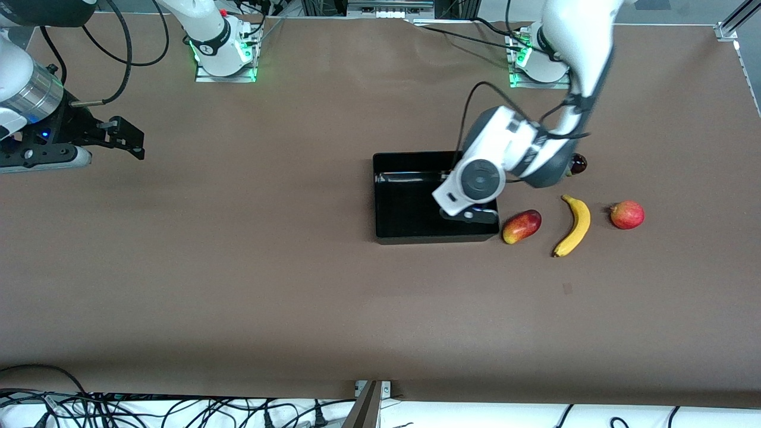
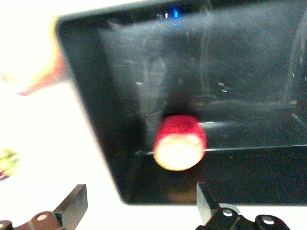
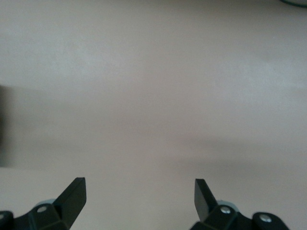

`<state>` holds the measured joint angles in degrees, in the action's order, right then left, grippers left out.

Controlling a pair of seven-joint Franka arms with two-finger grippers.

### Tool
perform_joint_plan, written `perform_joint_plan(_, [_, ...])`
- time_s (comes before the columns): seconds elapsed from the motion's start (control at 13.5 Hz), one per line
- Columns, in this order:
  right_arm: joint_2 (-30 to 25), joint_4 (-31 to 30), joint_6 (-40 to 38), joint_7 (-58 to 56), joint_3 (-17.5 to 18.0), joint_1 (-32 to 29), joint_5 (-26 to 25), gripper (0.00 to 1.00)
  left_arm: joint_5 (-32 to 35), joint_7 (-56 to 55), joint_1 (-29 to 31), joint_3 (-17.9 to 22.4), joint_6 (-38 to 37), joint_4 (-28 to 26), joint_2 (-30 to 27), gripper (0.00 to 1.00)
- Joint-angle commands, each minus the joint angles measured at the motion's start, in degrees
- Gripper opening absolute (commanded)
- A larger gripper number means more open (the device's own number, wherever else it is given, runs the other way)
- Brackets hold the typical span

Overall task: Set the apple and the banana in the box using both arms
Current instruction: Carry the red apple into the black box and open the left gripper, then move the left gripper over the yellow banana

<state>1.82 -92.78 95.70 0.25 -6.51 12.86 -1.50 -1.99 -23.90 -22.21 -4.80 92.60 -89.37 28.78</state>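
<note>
Nearest you lies the banana (image 1: 574, 225), smooth, curved and yellow, its long axis running toward and away from the front camera, between a mango-like fruit (image 1: 521, 226) and a reddish round fruit (image 1: 627, 214). The glossy black box (image 1: 410, 235) holds the apple (image 2: 180, 142), which seems to show its pale end upward. Your left gripper (image 2: 139, 211) hangs over it, fingers spread wide. Your right gripper (image 3: 139, 199) waits, also wide, over bare brown table (image 1: 238, 285).
</note>
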Motion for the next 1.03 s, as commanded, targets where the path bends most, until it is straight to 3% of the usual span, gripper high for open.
perform_joint_plan(0.0, [1.17,2.43,-0.34,0.54,0.18,-0.12,-0.96,1.00,4.87,9.34,8.21,-0.30,-7.51,5.60,-0.13,1.00])
perform_joint_plan(0.22, [1.26,2.43,-0.16,0.54,0.10,-0.29,-0.97,1.00,12.96,26.31,14.98,-0.21,-5.07,4.73,1.53,1.00])
perform_joint_plan(0.44, [1.26,2.43,0.54,0.54,0.10,-0.38,-0.88,1.00,13.24,42.85,21.14,-0.21,8.69,0.00,3.73,1.00])
perform_joint_plan(0.67, [1.26,2.43,0.54,0.54,0.10,-0.38,-0.88,1.00,13.24,48.60,24.14,-0.21,24.52,-8.78,4.70,1.00])
perform_joint_plan(0.74, [1.26,2.43,0.54,0.54,0.10,-0.38,-0.79,1.00,13.33,48.60,24.23,-0.21,26.65,-10.55,4.70,1.00])
perform_joint_plan(0.81, [1.26,2.43,0.54,0.54,0.10,-0.29,-0.79,1.00,13.33,48.60,24.32,-0.13,27.02,-11.44,4.88,0.92])
perform_joint_plan(0.89, [1.26,2.43,0.54,0.54,0.10,-0.29,-0.79,1.00,13.33,48.69,24.49,-0.13,27.02,-11.45,5.92,0.75])
perform_joint_plan(0.96, [1.26,2.43,0.54,0.54,0.10,-0.29,-0.79,1.00,13.33,48.78,24.84,-0.13,26.94,-11.45,6.98,0.50])
